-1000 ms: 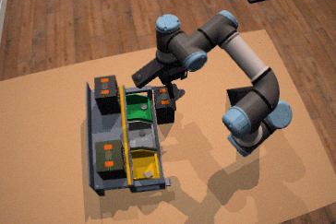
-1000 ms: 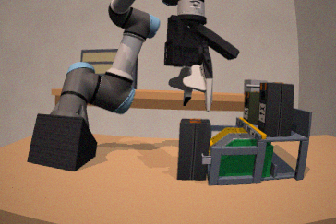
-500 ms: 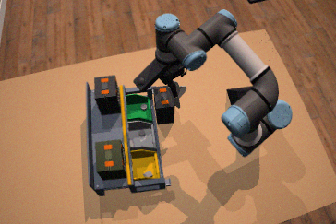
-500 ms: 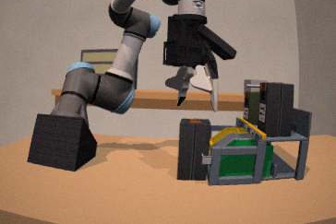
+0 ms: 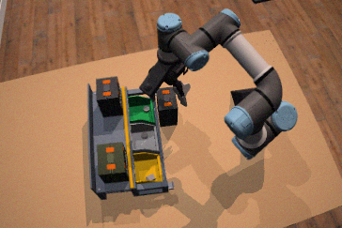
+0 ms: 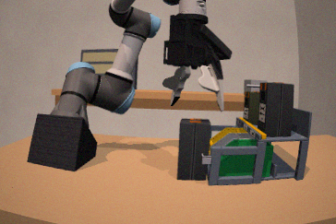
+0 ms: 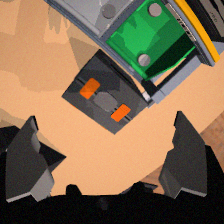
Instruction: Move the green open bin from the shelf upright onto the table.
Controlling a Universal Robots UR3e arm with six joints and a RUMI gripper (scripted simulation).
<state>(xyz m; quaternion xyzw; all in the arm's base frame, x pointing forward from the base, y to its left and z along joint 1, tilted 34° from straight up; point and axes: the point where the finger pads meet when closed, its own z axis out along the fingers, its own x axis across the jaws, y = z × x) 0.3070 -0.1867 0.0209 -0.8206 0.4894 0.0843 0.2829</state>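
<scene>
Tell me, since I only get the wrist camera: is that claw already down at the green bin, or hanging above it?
Observer: Hanging above. In the exterior view the gripper is open, empty and well above the green bin in the shelf.
Operator: Is green the only bin there?
Observer: No. The top view shows a grey bin and a yellow bin in the same row.
Operator: And the dark box with orange marks?
Observer: That dark box stands on the table beside the green bin. Two similar boxes sit on the shelf.
</scene>
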